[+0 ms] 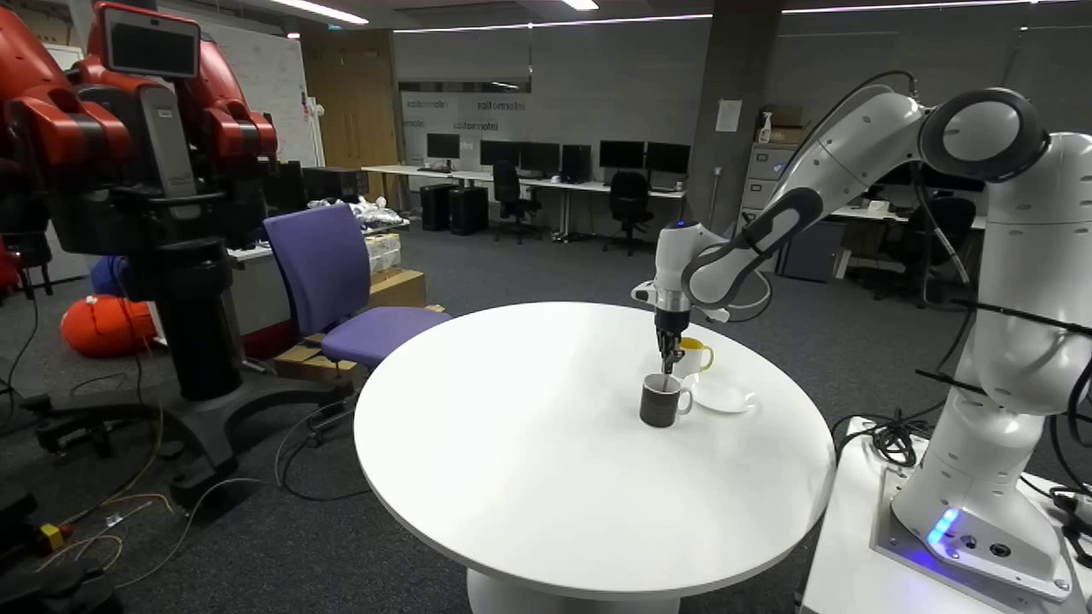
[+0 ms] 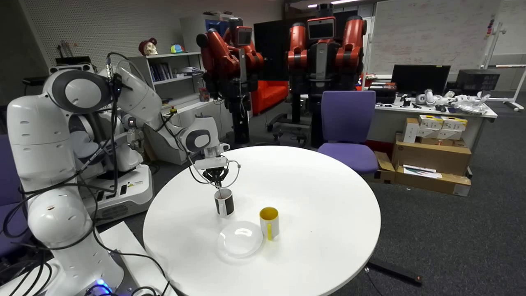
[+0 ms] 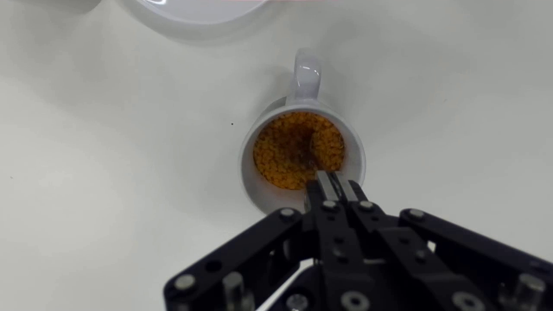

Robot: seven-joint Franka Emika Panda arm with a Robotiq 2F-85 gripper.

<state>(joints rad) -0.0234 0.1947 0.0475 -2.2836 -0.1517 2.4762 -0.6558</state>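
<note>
Round white worktop (image 1: 512,469) on dark carpet (image 1: 290,554), purple chair (image 1: 320,269) nearby; claw (image 3: 332,175), barely parted, pinches a slim utensil (image 2: 220,193) whose lower end sits in the black-and-white mug (image 1: 659,408) of orange granules (image 3: 281,164) thereon.

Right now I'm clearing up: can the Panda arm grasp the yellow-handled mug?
Probably not: its gripper looks shut on a utensil in the dark-sided mug, though nothing covers the yellow-handled mug.

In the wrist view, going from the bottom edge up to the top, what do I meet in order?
The hand, the mug with orange bits inside, its white handle, then the white plate, cut off by the top edge.
</note>
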